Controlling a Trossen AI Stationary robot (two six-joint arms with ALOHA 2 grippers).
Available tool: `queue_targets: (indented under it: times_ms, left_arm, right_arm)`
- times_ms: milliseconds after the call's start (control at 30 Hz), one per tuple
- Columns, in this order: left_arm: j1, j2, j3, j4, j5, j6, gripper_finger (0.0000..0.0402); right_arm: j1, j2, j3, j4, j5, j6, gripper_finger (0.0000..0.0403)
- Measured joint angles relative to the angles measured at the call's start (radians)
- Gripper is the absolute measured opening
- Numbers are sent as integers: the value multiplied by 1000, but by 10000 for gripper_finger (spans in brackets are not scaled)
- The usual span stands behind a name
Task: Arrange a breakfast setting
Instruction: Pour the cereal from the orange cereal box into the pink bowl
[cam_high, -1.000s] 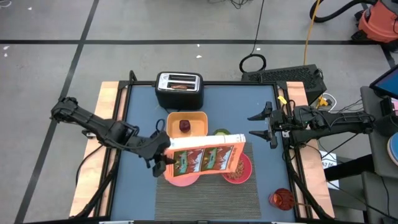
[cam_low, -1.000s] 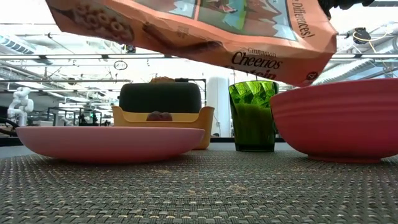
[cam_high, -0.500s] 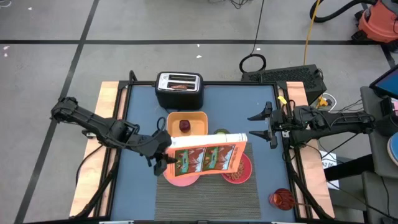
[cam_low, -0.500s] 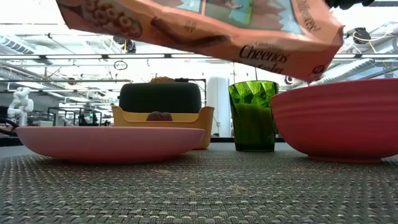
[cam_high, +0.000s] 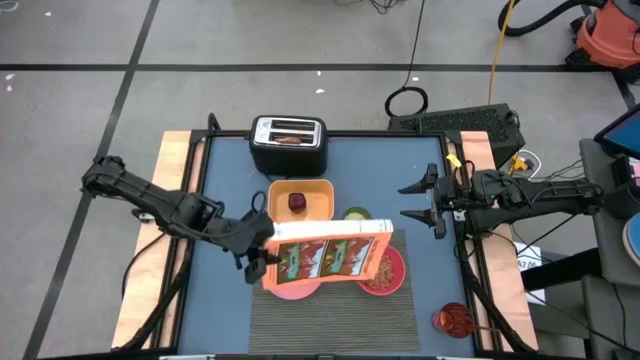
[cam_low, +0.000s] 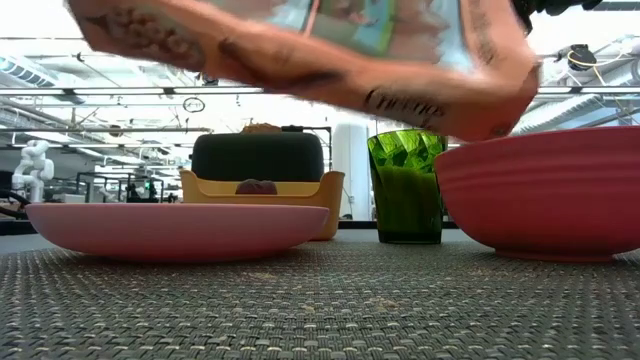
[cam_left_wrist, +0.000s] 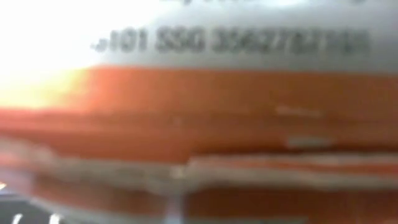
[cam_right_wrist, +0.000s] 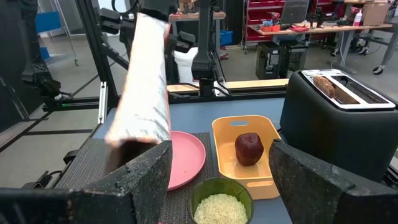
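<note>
You are holding the cereal box (cam_high: 330, 256) up.
Your left gripper (cam_high: 264, 257) is pinching the tipped orange-red box above the pink bowl (cam_high: 382, 272); your right gripper (cam_high: 424, 202) is waiting wide open.

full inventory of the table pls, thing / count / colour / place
cereal box: 1, orange-red, held tilted in the air over the plate and bowl
plate: 1, pink, on the placemat, partly under the box
bowl: 1, pink, brown cereal inside, on the placemat beside the plate
placemat: 1, dark grey ribbed, near edge of the table
tray: 1, yellow, behind the plate
fruit: 1, dark red, in the tray
green cup: 1, beside the tray
toaster: 1, black, far edge, toast in a slot
red glass: 1, near right corner
table: 1, blue top
left gripper: shut on the box's end
right gripper: open, empty, hovering at the right side
</note>
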Motion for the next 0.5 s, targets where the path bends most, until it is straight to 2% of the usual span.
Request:
queue_targets:
  times_ms: [500]
  left_arm:
    - [0,-3,0,9,-6,-8,186]
  right_arm:
    - [0,0,0,0,0,0,258]
